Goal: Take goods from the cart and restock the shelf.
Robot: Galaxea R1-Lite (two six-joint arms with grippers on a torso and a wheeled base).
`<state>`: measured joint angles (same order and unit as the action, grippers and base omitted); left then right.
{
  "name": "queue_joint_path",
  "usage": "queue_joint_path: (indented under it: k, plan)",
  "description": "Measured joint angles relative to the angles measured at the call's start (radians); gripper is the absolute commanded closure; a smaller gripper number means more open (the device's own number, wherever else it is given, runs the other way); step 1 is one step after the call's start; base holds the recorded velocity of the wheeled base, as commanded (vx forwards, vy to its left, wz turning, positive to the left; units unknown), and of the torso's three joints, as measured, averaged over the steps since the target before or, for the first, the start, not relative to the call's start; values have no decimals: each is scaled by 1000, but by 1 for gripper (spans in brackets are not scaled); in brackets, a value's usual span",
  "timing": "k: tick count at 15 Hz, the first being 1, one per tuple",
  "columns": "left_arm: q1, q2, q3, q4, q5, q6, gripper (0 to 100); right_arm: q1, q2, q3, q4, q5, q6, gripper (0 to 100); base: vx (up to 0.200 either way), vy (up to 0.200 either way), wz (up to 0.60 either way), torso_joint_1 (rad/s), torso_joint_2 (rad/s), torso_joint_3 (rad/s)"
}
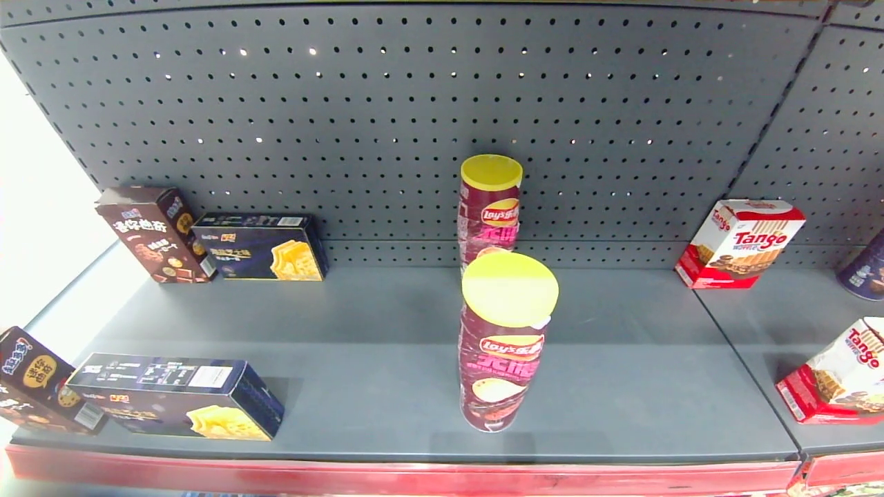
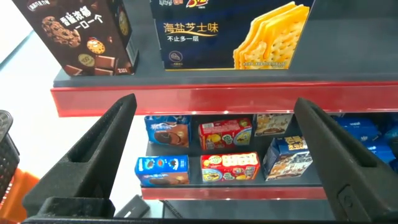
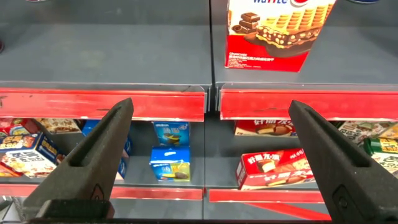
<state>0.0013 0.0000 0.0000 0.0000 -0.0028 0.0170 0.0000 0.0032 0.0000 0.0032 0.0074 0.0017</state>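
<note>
1. Left claw [image 2: 214, 99] is wide open & empty. It hangs in front of the shelf's red edge [image 2: 174, 99], below the cracker box [image 2: 236, 34] & cookie box [image 2: 81, 31].
2. Right claw [image 3: 210, 104] is also wide open w/ nothing in it. It faces the red edge below the wafer box [image 3: 273, 37].
3. Goods already on the shelf [image 1: 345, 345]: 2 chip cans upright mid-shelf. Front can [image 1: 501, 373] stands near the edge; rear can [image 1: 490, 214] is right behind it, by the back panel [image 1: 345, 124].
4. My read: w/ both claws empty, the step in hand is fetching the next item from the cart. The black mesh [image 2: 5, 155] off to the left claw's side may be the cart basket; can't tell.
5. To do it well, pull both claws clear of the red edge before turning, so no finger clips it or the boxes on the lower shelves [image 2: 227, 134].
6. Grip the item mid-body & square, so it goes in upright.
7. Aim for bare shelf floor, i.e. the gaps either side of the cans. Keep like w/ like: another can belongs beside these 2.
8. Risk: the front can is tall & near the edge, so a nudge could tip it off. Come in through a side gap, not over it.
</note>
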Motion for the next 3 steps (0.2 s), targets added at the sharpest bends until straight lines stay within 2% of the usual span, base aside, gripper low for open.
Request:
queue_joint_path:
  k: [3]
  plan:
    - [0, 0, 0, 0, 0, 0, 0, 0, 0, 0, 0, 0, 0, 0, 0, 0, 0, 0, 0, 0]
